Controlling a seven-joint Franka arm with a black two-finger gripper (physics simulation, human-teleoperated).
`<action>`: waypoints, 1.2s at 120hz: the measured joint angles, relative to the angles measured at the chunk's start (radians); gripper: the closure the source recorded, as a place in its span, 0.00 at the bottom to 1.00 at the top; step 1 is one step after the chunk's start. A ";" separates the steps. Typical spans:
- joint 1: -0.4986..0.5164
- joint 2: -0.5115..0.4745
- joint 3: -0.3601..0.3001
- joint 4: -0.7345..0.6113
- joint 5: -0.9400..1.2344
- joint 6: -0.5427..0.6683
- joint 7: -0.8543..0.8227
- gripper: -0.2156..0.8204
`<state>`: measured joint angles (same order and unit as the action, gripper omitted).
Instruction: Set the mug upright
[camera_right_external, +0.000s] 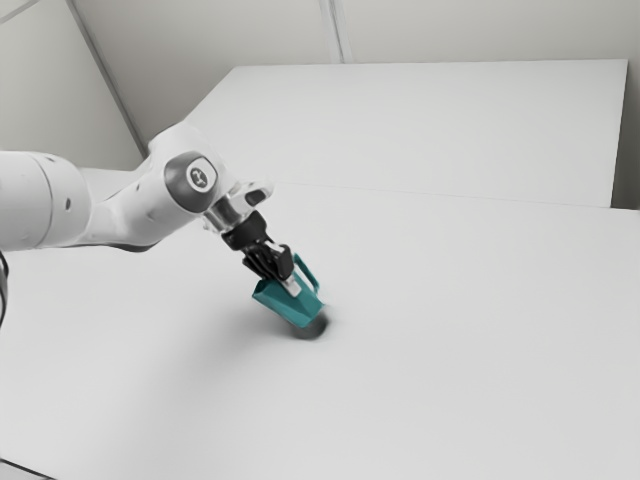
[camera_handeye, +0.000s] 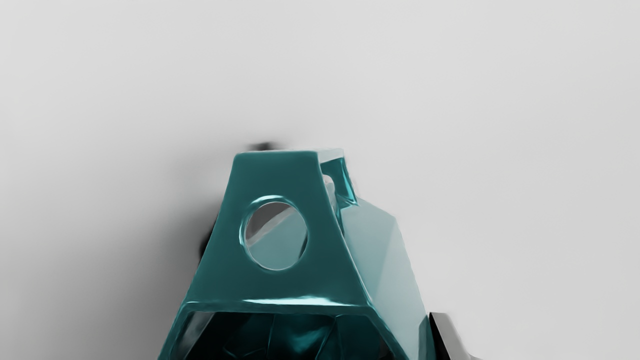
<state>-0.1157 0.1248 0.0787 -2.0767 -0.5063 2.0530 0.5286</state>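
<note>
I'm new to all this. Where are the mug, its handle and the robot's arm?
Mug (camera_right_external: 288, 306): exterior view, on its teal side.
Handle (camera_right_external: 309, 274): exterior view, on its outer bar.
Arm (camera_right_external: 145, 208): exterior view, on its white casing.

A white table (camera_right_external: 480, 350) stretches out, with pale walls (camera_right_external: 480, 30) beyond.

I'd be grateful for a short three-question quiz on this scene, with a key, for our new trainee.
1. Which colour is the mug?
A) red
B) teal
C) yellow

2. True or false: the mug stands upright.

3. Fill in the blank: the arm reaches in from the exterior view's ____ side, bringing the claw to the mug.

Key: 1. B; 2. False, it is tilted; 3. left
</note>
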 joint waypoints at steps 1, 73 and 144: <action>-0.001 -0.002 0.000 0.000 0.014 0.002 -0.001 0.95; -0.003 0.000 -0.057 -0.006 0.552 0.140 -0.097 0.95; -0.006 0.030 -0.057 -0.020 0.635 0.171 -0.168 0.95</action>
<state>-0.1213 0.1545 0.0217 -2.0968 0.1287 2.2237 0.3610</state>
